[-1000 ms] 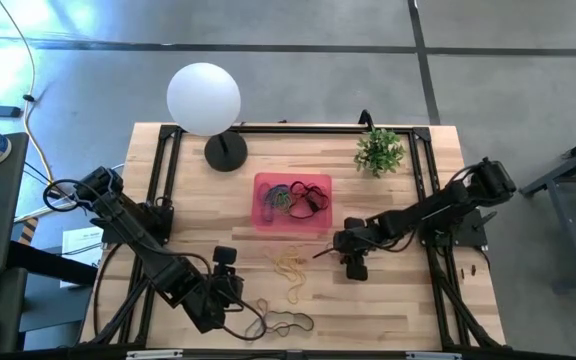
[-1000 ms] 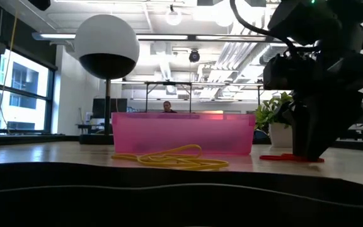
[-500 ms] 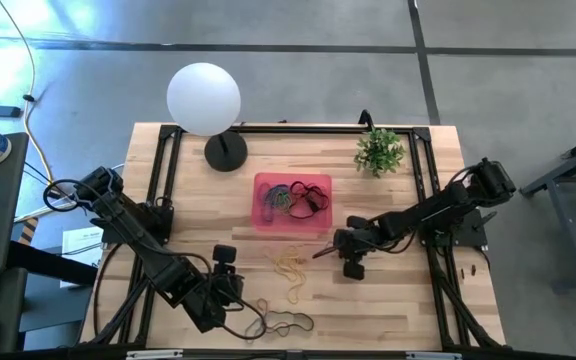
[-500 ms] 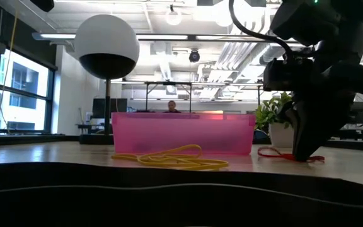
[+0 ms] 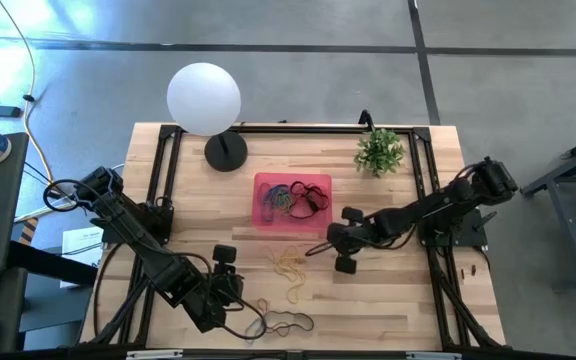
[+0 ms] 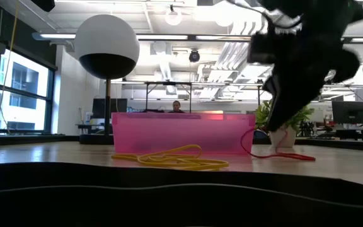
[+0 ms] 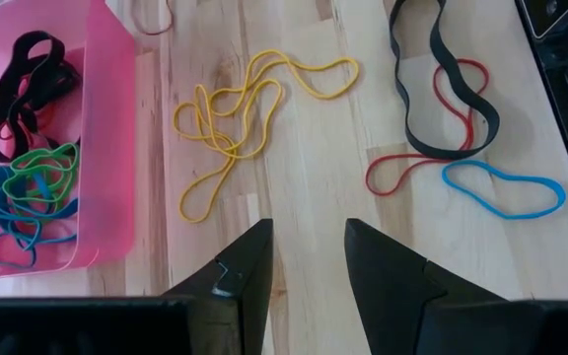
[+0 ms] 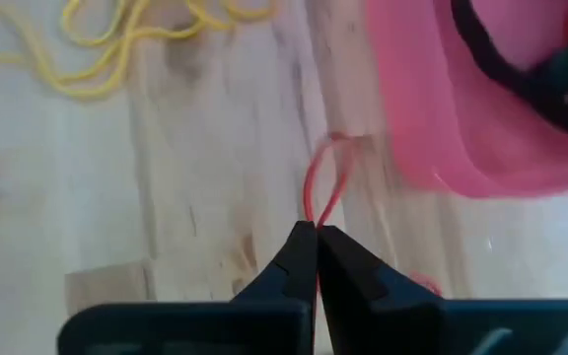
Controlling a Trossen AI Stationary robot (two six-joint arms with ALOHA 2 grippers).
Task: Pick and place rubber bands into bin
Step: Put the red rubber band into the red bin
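Wooden table (image 5: pixel 388 300): right gripper (image 8: pixel 316 234) pinches a red rubber band (image 8: pixel 321 187), pink bin (image 8: pixel 432 108) just ahead; left gripper (image 7: pixel 309 247) spread, waiting.

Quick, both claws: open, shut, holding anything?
Left claw: open, empty, above the table.
Right claw: shut on a red rubber band, beside the bin.

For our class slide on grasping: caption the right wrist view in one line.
Right claw shut on a red rubber band beside the pink bin, yellow bands behind.
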